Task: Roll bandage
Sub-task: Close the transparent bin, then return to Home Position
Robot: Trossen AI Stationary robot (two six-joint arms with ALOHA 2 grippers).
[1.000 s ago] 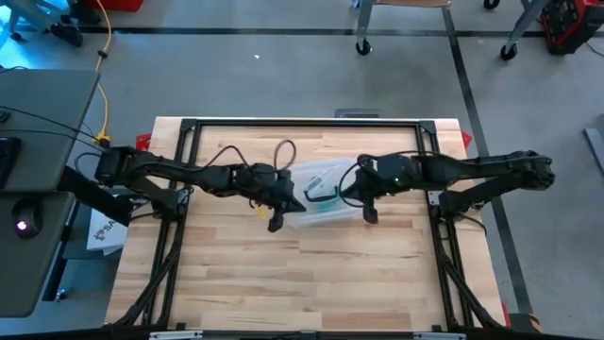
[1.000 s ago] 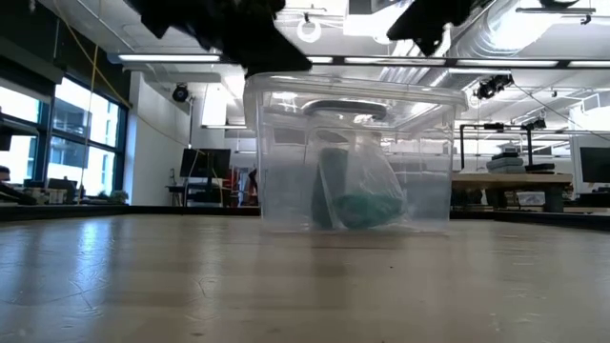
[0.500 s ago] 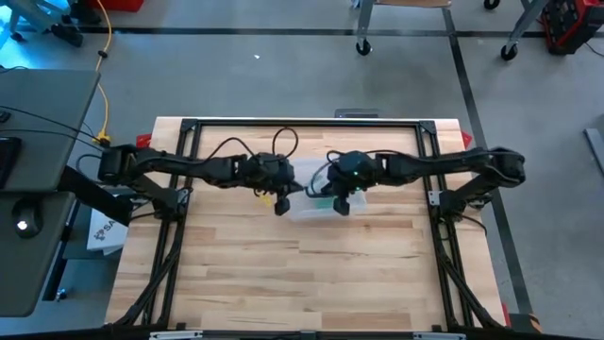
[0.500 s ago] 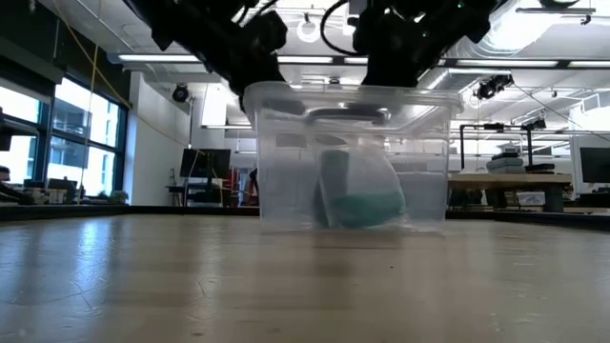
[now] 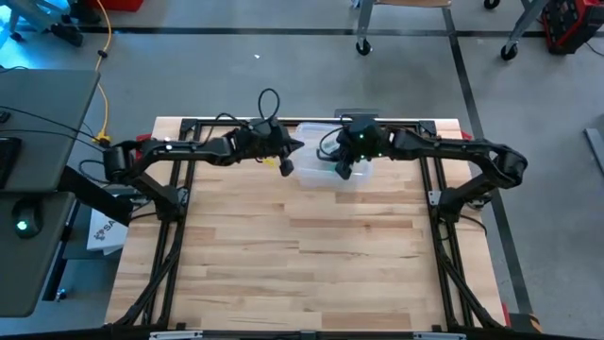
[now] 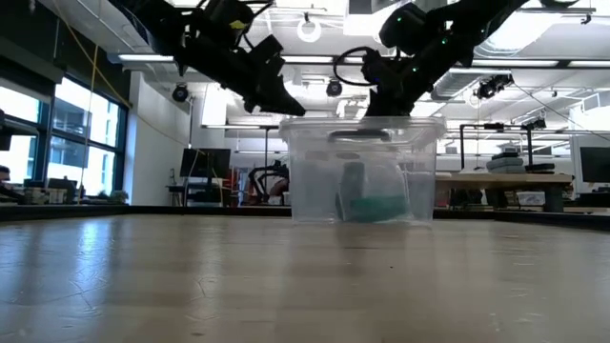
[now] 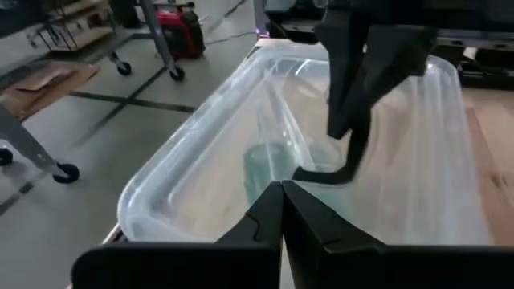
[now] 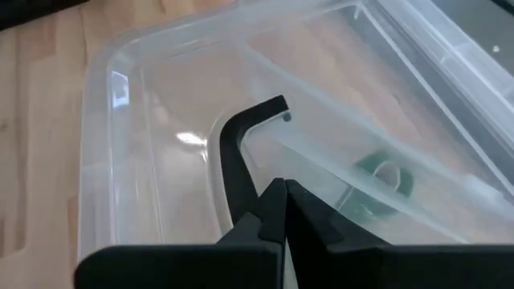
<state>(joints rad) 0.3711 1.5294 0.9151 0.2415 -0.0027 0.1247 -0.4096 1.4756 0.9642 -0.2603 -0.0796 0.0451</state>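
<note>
The teal bandage lies inside a clear plastic bin, wrapped in a thin transparent bag that bulges up around it. In the low view the roll's green bulk rests on the bin's floor, toward the right half of the container. The right wrist view shows it as a green ring seen through the bin's wall, and the left wrist view shows a dull green shape under the plastic.

The bin stands at the far edge of the wooden counter, about midway between the two arms. A dark curved handle lies across its top; whether it belongs to a lid I cannot tell.

The left tool sits at the bin's left end, just beside its rim, its fingers pressed together and holding nothing. In the low view it hangs above the bin's left upper corner. The right tool is over the bin's middle, its fingers closed on the bin's dark handle; in the low view it points down at the bin's top. From each wrist camera the two dark fingers meet in a single seam with the bin directly ahead.

Black cables loop above the left arm's wrist. A grey desk stands off the counter's left side.
</note>
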